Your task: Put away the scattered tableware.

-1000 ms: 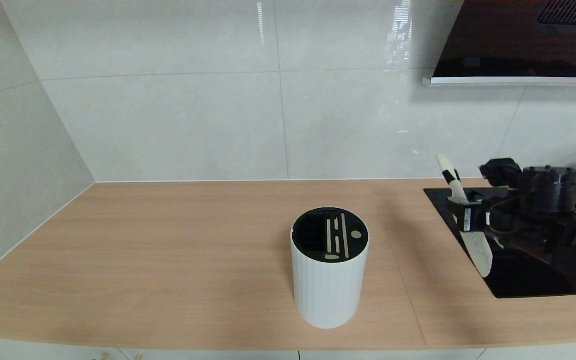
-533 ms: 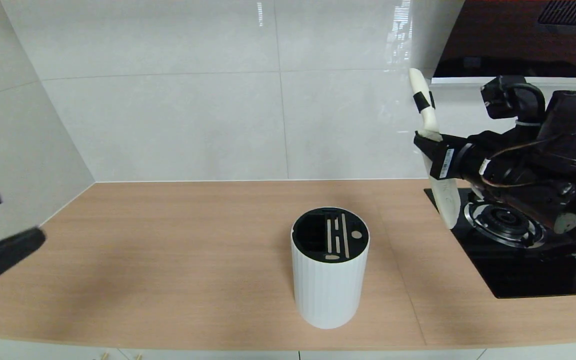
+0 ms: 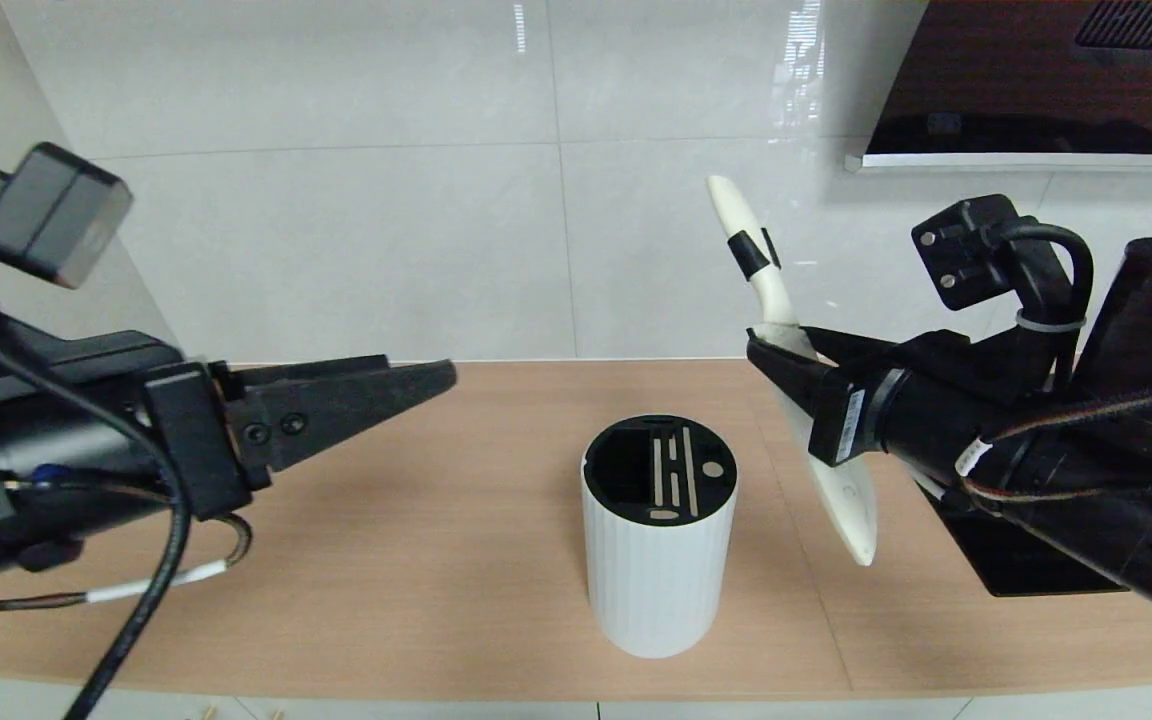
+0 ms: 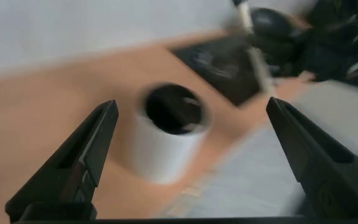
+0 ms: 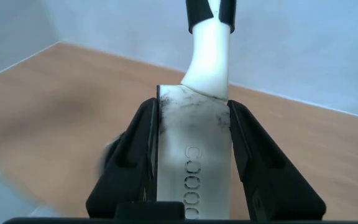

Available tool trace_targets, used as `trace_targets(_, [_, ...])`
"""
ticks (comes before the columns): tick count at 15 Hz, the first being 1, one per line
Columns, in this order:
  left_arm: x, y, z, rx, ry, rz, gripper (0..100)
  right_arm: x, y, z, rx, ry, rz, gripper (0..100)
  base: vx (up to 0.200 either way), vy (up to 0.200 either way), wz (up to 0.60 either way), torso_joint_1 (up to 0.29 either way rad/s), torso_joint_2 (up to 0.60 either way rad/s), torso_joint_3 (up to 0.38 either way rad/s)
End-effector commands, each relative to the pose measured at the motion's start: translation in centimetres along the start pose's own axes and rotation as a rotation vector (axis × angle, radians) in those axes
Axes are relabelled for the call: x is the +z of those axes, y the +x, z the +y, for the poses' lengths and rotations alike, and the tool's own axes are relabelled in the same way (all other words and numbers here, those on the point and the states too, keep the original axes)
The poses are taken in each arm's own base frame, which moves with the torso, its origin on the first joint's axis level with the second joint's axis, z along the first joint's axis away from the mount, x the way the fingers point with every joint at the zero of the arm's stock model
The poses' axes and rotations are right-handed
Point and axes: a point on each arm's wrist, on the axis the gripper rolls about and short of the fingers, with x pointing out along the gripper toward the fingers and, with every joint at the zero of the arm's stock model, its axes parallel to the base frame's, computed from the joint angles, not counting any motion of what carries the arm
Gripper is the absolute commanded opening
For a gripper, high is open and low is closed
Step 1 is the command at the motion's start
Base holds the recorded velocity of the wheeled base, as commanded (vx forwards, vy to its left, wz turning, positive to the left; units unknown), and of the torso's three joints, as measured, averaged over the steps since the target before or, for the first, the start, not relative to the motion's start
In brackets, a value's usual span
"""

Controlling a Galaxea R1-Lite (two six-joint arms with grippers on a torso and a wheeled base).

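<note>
While below tiled wall (image 3: 336,250), wood ctr (image 3: 416,570)

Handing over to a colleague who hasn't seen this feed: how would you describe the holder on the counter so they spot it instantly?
On the wooden countertop under the tiled wall, look left of the black hob. The holder stands alone there: a white ribbed cylinder, set apart by its black top cut with narrow slots.

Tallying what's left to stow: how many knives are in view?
1. The white knife is clamped in the right gripper, right of the holder; others could be hidden inside it.
</note>
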Motion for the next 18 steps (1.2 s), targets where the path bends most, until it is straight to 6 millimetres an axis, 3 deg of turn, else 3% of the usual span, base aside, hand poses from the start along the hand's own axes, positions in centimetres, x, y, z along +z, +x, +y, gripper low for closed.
trace_targets(1, [-1.6, 3.7, -0.1, -0.078, -0.094, 0.066, 100, -0.3, -0.6, 1.2, 0.052, -0.001, 0.011, 0, 0.0, 0.0, 0.0, 0.0, 0.0, 0.0])
trace_targets(3, [-2.8, 6.2, 0.3, -0.121, -0.09, 0.033, 100, -0.8, -0.6, 2.4, 0.092, -0.002, 0.027, 0, 0.0, 0.0, 0.0, 0.0, 0.0, 0.0])
trace_targets(7, [-4.1, 8.6, -0.9, -0.204, -0.186, -0.028, 100, -2.3, 0.0, 4.9, 0.163, 0.025, 0.079, 0, 0.0, 0.0, 0.0, 0.0, 0.0, 0.0])
trace_targets(18, [-4.3, 10.1, -0.7, -0.155, -0.176, -0.111, 100, -2.9, -0.6, 7.7, 0.254, 0.051, 0.081, 0, 0.0, 0.0, 0.0, 0.0, 0.0, 0.0])
